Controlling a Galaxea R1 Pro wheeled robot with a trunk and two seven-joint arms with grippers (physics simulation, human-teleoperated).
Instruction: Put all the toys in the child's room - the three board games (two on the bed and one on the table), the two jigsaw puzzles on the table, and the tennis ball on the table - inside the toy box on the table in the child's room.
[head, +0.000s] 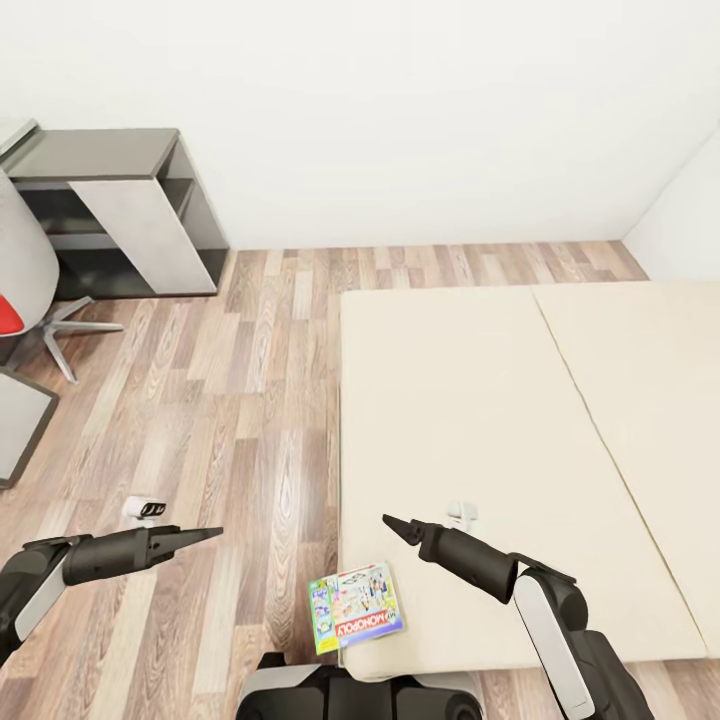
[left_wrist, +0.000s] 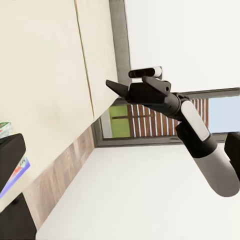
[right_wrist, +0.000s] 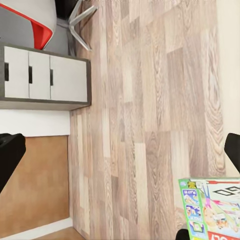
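One board game lies on the near left corner of the bed (head: 480, 400). It is a green-bordered box with big lettering (head: 368, 604). The right wrist view shows the same box (right_wrist: 212, 210) beside the plank floor. My right gripper (head: 392, 522) hovers open over the mattress, just beyond the game and slightly right of it. My left gripper (head: 208, 533) is open over the floor, left of the bed. The left wrist view catches the right gripper (left_wrist: 113, 86) from the side. The table and the toy box are out of view.
A dark-grey cabinet unit (head: 130, 205) stands against the far wall at the left. A swivel chair with a red seat (head: 15, 300) is beside it, and a grey panel (head: 18, 420) juts in at the left edge. Wood-plank floor (head: 240, 380) runs between the cabinet and the bed.
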